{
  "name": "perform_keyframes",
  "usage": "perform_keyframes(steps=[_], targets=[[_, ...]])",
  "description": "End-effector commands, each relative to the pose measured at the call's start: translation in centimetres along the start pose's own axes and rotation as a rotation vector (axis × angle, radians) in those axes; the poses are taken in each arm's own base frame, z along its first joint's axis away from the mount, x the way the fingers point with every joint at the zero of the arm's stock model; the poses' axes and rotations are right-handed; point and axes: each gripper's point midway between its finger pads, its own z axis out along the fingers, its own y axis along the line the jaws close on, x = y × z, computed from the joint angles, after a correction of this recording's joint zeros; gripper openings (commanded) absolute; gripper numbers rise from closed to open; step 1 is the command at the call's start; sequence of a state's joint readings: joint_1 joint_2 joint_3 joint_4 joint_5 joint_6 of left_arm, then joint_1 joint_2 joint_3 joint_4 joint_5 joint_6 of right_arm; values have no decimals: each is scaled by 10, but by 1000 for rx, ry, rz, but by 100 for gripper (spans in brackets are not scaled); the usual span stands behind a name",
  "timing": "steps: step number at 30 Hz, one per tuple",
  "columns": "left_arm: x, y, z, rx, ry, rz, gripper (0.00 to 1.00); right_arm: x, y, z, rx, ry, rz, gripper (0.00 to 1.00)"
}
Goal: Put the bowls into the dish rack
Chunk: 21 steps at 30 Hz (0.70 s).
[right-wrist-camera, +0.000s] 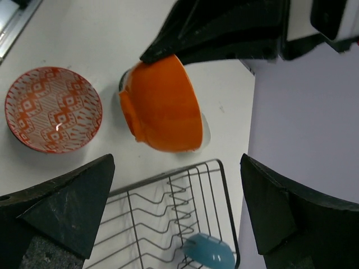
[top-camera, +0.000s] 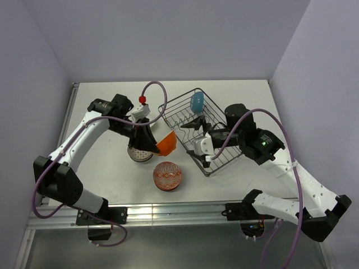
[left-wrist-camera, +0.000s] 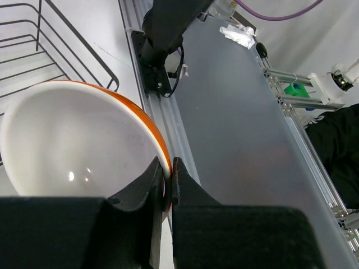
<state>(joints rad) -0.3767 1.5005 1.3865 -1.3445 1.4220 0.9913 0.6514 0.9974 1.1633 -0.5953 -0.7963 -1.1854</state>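
My left gripper is shut on the rim of an orange bowl with a white inside. The bowl hangs tilted just left of the dish rack, a dark wire basket whose corner shows in the left wrist view. A blue bowl stands on edge among the tines at the rack's far end. My right gripper hovers open and empty over the rack, its fingers spread wide. From there I see the orange bowl under the left gripper.
A red-orange patterned bowl sits upright on the table in front of the rack. Another patterned bowl rests on the table right below the left gripper. The table's near rail runs in front of the held bowl.
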Motion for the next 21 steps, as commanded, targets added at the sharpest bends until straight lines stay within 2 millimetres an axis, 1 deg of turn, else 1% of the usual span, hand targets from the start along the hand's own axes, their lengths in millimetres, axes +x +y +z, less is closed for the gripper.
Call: perform_keyframes(steps=[1, 4, 6, 7, 8, 10, 12, 19, 21], targets=[[-36, -37, 3, 120, -193, 50, 0, -18, 1, 12, -21, -51, -88, 100], [-39, -42, 4, 133, -199, 61, 0, -13, 21, 27, -76, -34, -113, 100], [-40, -44, 6, 143, -200, 64, 0, -15, 25, 35, -80, -40, -118, 100], [-41, -46, 6, 148, -199, 66, 0, -10, 28, 38, -78, -22, -114, 100], [-41, -47, 7, 152, -199, 66, 0, -11, 25, 41, -64, -24, -117, 100], [-40, -48, 9, 158, -191, 65, 0, -11, 25, 46, -54, -26, -106, 100], [-38, -50, 11, 164, -182, 68, 0, -14, 19, 49, -26, -37, -91, 100], [-34, -50, 15, 178, -169, 57, 0, -9, 12, 55, 23, -32, -100, 100], [-34, -51, 16, 183, -171, 57, 0, -7, 15, 57, 8, -27, -106, 100]])
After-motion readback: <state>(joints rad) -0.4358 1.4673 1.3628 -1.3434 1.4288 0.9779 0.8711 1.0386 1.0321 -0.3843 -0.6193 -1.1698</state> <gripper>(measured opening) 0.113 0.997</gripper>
